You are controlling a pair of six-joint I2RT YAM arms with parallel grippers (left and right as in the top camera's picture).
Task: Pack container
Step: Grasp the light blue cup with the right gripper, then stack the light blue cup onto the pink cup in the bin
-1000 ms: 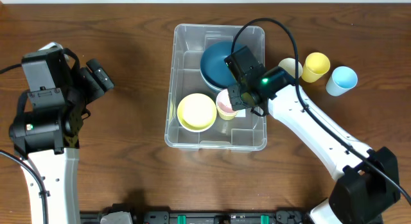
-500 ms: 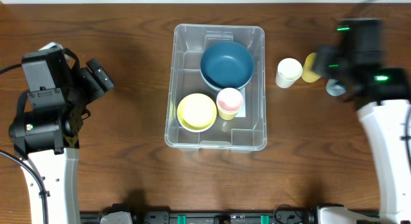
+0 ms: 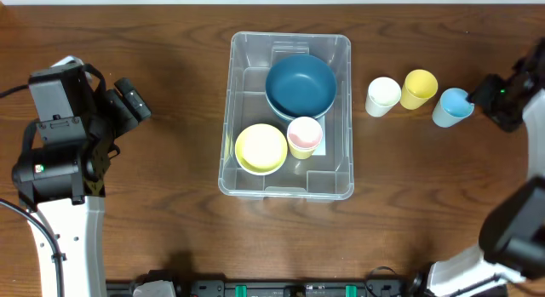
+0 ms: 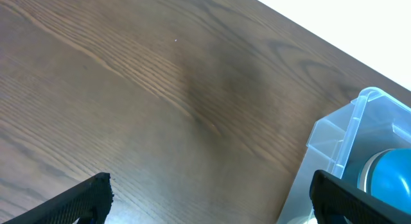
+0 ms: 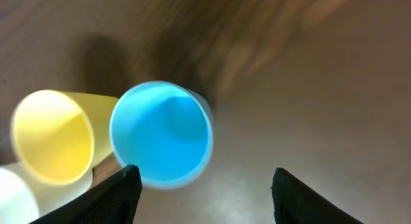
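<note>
The clear plastic container (image 3: pixel 243 50) stands mid-table and holds a dark blue bowl (image 3: pixel 300 84), a yellow bowl (image 3: pixel 261 147) and a pink cup (image 3: pixel 304 135). Its corner shows in the left wrist view (image 4: pixel 347 131). To its right stand a white cup (image 3: pixel 383 95), a yellow cup (image 3: pixel 418 88) and a light blue cup (image 3: pixel 451 106). My right gripper (image 3: pixel 492 94) is open and empty just right of the light blue cup (image 5: pixel 160 134), with the yellow cup (image 5: pixel 51 137) beyond it. My left gripper (image 3: pixel 132 101) is open and empty, far left of the container.
Brown wooden table (image 3: pixel 170 203). The table's far edge runs along the top (image 3: pixel 272 3). The right arm reaches in from the right edge (image 3: pixel 532 118); the left arm stands at the left (image 3: pixel 55 161).
My right arm left the container, where it stood over the pink cup, and swung right to the light blue cup. The pink cup stays in the container. The left arm has not moved.
</note>
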